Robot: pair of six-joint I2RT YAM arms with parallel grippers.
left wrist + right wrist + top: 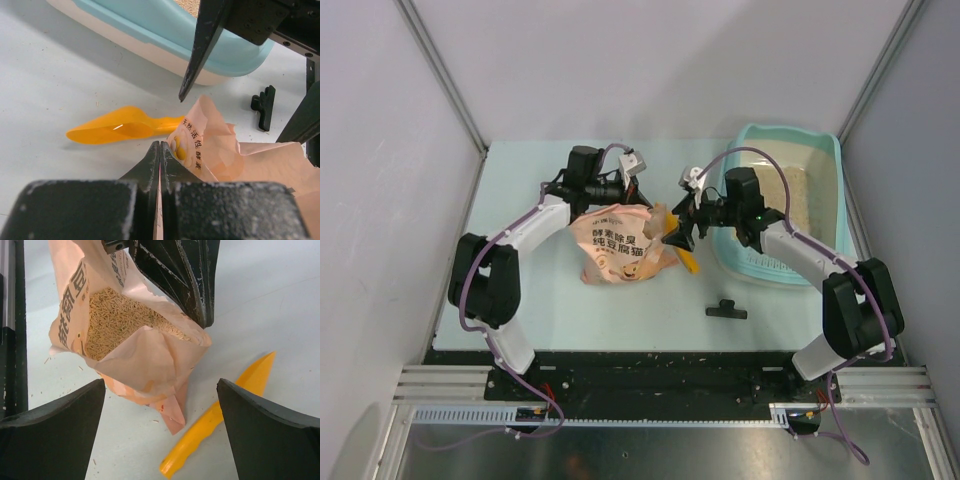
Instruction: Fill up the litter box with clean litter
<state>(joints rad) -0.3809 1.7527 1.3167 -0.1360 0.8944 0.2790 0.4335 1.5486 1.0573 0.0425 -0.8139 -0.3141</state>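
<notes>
1. Our left gripper [160, 146] is clamped tight on the rim of the pink-orange printed soft bag [145, 360]; we judge this props its mouth open.
2. Our right gripper [161, 385] gapes wide over that mouth, gripping nothing.
3. Pale beige granular clean litter [120, 315] sits inside the bag. The light-teal rectangular plastic litter box [785, 131] lies at two o'clock from it.

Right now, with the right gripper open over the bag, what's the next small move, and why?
Probably shift the right gripper onto the bag's free rim to grip it: its jaws stand open and empty beside the bag, whose rim the left gripper pinches, litter showing inside.
</notes>
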